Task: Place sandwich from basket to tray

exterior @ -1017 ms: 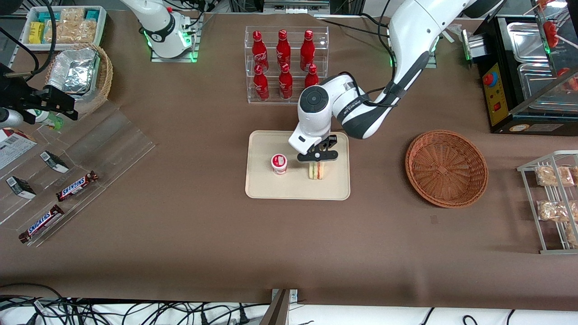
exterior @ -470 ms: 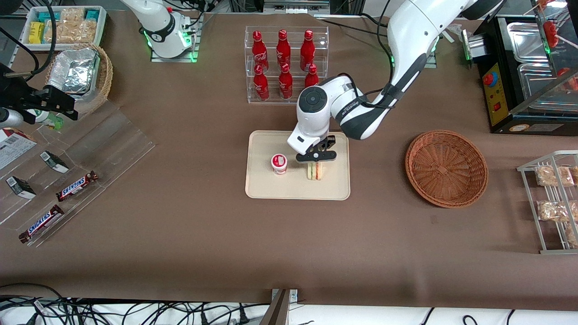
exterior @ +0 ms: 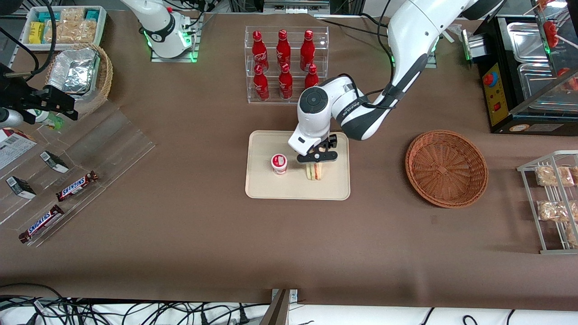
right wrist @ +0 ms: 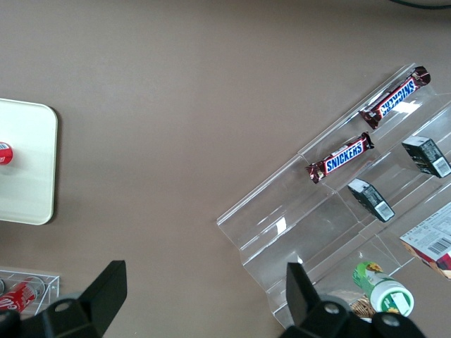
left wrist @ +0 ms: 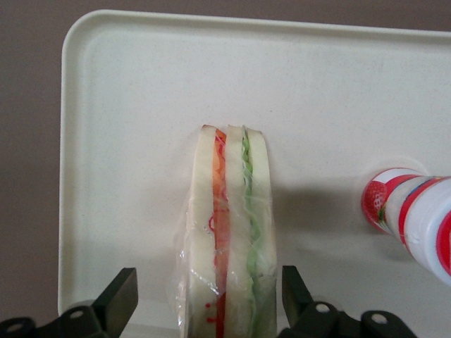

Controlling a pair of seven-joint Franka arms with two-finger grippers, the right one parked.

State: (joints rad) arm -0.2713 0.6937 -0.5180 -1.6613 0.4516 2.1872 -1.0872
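The wrapped sandwich stands on edge on the cream tray, showing white bread with orange and green layers. My left gripper hovers just above it, open, with a finger on each side and gaps between the fingers and the wrap. The reddish-brown basket sits empty toward the working arm's end of the table.
A small red-and-white cup stands on the tray beside the sandwich. The clear rack of red bottles is farther from the front camera than the tray. Candy bars on an acrylic stand lie toward the parked arm's end.
The gripper has let go of the sandwich; the sandwich stays standing on the tray.
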